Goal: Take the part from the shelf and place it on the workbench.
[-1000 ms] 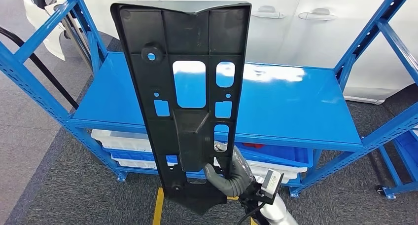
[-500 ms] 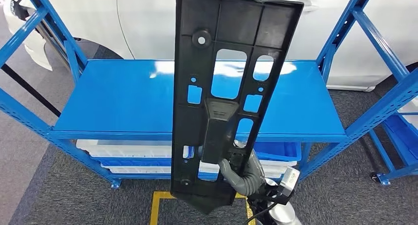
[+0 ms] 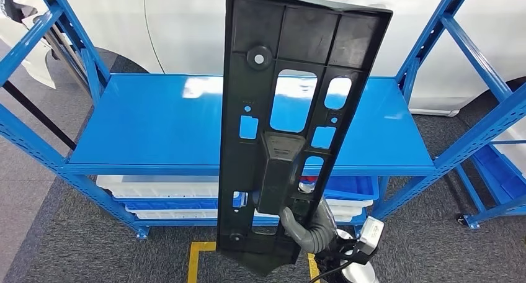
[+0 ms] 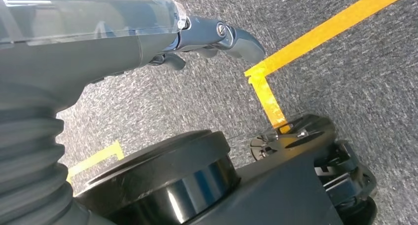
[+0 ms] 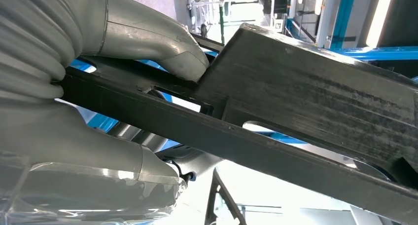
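The long black panel [image 3: 291,121] stands nearly upright in the air, tilted a touch, in front of the blue bench [image 3: 155,125], gripped only near its lower end by the right hand [image 3: 308,224]. In the right wrist view the thumb [image 5: 162,42] presses on one face with the palm under the other, so it is clamped on the panel.

The risk is plain: most of the panel's length rides above the grip, so I'd expect it to want to swing or twist in the hand. Laid down carelessly, its top edge could hit the bench frame or the white car [image 3: 260,22] behind.

The left hand [image 4: 217,37] hangs over grey floor, fingers curled, holding nothing. The panel hides the bench's middle, and the right hand's fingers sit behind it.
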Controlling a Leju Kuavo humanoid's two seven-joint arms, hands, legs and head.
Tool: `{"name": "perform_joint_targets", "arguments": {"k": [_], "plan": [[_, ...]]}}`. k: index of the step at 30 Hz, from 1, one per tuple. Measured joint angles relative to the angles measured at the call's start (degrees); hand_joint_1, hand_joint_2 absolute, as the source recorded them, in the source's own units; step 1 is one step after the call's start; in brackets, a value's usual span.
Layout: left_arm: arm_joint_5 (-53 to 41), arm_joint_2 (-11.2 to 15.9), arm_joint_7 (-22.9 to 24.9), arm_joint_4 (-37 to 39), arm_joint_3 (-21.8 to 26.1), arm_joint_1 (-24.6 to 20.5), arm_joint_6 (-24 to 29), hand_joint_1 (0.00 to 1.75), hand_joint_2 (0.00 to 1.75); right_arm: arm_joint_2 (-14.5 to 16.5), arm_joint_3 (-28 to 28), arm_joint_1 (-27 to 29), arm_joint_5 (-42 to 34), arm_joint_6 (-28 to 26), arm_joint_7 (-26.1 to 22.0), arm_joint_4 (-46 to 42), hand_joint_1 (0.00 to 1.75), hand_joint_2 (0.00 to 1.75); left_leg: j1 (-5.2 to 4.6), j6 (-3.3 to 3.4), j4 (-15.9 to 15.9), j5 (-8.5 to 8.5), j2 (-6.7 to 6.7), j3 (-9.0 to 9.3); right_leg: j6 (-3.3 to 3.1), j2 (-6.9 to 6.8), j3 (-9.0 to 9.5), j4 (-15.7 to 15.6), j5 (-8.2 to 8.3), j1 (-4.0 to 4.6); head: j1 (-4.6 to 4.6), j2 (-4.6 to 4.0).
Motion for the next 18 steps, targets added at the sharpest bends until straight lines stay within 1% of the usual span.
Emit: {"name": "perform_joint_targets", "arguments": {"k": [1,2,3,4,5,6,7,9,10,11,12,13,15,16,17,18], "plan": [[-0.09,0.01,0.09,0.00,0.02,-0.01,0.10,0.00,1.75,0.05,-0.04,0.01,0.00,0.12,0.00,0.09,1.75,1.75,-0.03,0.02,0.08,0.10,0.04,-0.20,0.10,-0.06,-1.05,2.58,-0.77,-0.09,0.00,0.00],[-0.19,0.02,0.14,0.00,0.03,-0.03,0.16,0.00,1.75,0.07,-0.11,0.01,0.00,0.23,0.00,0.16,1.75,1.75,-0.05,0.00,0.19,0.19,0.05,-0.36,0.12,-0.11,-1.01,3.02,-0.43,-0.16,0.00,0.00],[-0.33,0.03,0.16,0.00,0.04,-0.07,0.15,0.00,1.75,0.09,-0.21,0.01,0.00,0.34,-0.01,0.20,1.75,1.75,-0.06,-0.02,0.31,0.23,0.05,-0.45,0.05,-0.17,0.26,0.97,0.95,-0.22,0.00,0.00],[-0.50,0.03,0.19,0.00,0.04,-0.13,0.12,0.00,1.75,0.11,-0.33,0.00,0.00,0.44,-0.01,0.17,1.75,1.75,-0.08,-0.05,0.43,0.24,0.03,-0.49,-0.14,-0.23,2.54,-3.04,2.95,-0.24,0.00,0.00],[-0.67,0.02,0.23,0.00,0.04,-0.18,0.03,0.00,1.75,0.14,-0.46,-0.01,0.00,0.52,-0.02,0.09,1.75,1.75,-0.14,-0.16,0.54,0.27,0.02,-0.56,-0.42,-0.32,4.93,-7.36,4.45,-0.18,0.00,0.00],[-0.85,0.02,0.30,0.00,0.03,-0.24,-0.08,0.00,1.75,0.22,-0.58,0.01,0.00,0.57,-0.02,-0.05,1.75,1.75,-0.23,-0.36,0.66,0.33,0.00,-0.69,-0.70,-0.38,6.66,-10.82,5.59,-0.05,0.00,0.00],[-0.99,0.03,0.37,0.00,0.03,-0.28,-0.18,0.00,1.75,0.32,-0.72,0.07,0.00,0.59,0.01,-0.24,1.75,1.75,-0.30,-0.63,0.73,0.45,0.00,-0.88,-0.98,-0.41,7.56,-12.89,6.15,0.09,0.00,0.00],[-1.03,0.04,0.41,0.00,0.03,-0.30,-0.28,0.00,1.75,0.61,-0.99,0.20,0.00,0.61,0.30,-0.68,1.75,1.75,-0.36,-1.34,0.70,0.84,0.02,-1.21,-1.45,-0.35,7.38,-13.53,6.52,0.33,-0.01,0.00],[-1.00,0.05,0.35,0.00,0.04,-0.29,-0.28,0.00,1.75,0.80,-1.13,0.23,0.00,0.62,0.53,-0.89,1.75,1.75,-0.34,-1.68,0.75,0.82,0.02,-1.31,-1.77,-0.39,7.22,-13.72,6.86,0.18,-0.01,0.00],[-0.98,0.07,0.24,0.00,0.04,-0.27,-0.27,0.00,1.75,1.06,-1.23,0.23,-0.01,0.62,0.81,-1.03,1.75,1.75,-0.33,-2.00,1.20,0.20,-0.03,-1.52,-2.14,-0.44,7.06,-13.99,7.27,0.03,-0.01,0.00],[-0.97,0.09,0.11,0.00,0.04,-0.27,-0.26,0.00,1.75,1.36,-1.32,0.21,-0.04,0.62,1.07,-1.14,1.75,1.75,-0.30,-2.30,2.60,-1.23,-0.09,-2.05,-2.49,-0.52,6.79,-14.27,7.74,-0.13,-0.01,0.00],[-0.97,0.11,-0.02,0.00,0.04,-0.31,-0.25,0.00,1.75,1.68,-1.42,0.21,-0.09,0.62,1.27,-1.20,1.75,1.75,-0.25,-2.57,5.16,-3.42,-0.16,-2.96,-2.77,-0.62,6.37,-14.48,8.23,-0.26,-0.01,0.00],[-0.96,0.15,-0.15,0.00,0.04,-0.55,-0.29,0.00,1.75,2.18,-1.69,0.28,-0.20,0.61,1.55,-1.25,1.75,1.75,-0.15,-2.95,12.44,-8.27,-0.21,-5.24,-2.99,-0.70,5.16,-14.46,9.10,-0.16,-0.01,0.00],[-0.95,0.16,-0.15,0.00,0.04,-0.65,-0.34,0.00,1.75,2.37,-1.88,0.34,-0.26,0.64,1.60,-1.25,1.75,1.75,-0.13,-3.07,15.22,-9.72,-0.21,-5.74,-2.99,-0.73,4.50,-14.41,9.57,-0.12,-0.01,0.00],[-0.94,0.19,-0.11,0.00,0.04,-0.68,-0.39,0.00,1.75,2.55,-2.08,0.38,-0.31,0.68,1.61,-1.23,1.75,1.75,-0.12,-3.11,16.03,-10.08,-0.21,-5.21,-2.94,-0.73,3.81,-14.32,10.05,-0.10,-0.01,0.00],[-0.94,0.21,-0.05,0.00,0.04,-0.65,-0.43,0.00,1.75,2.74,-2.29,0.40,-0.36,0.73,1.61,-1.19,1.75,1.75,-0.11,-3.09,14.45,-9.40,-0.21,-3.52,-2.86,-0.67,3.15,-14.20,10.53,-0.09,-0.01,0.00]]}}
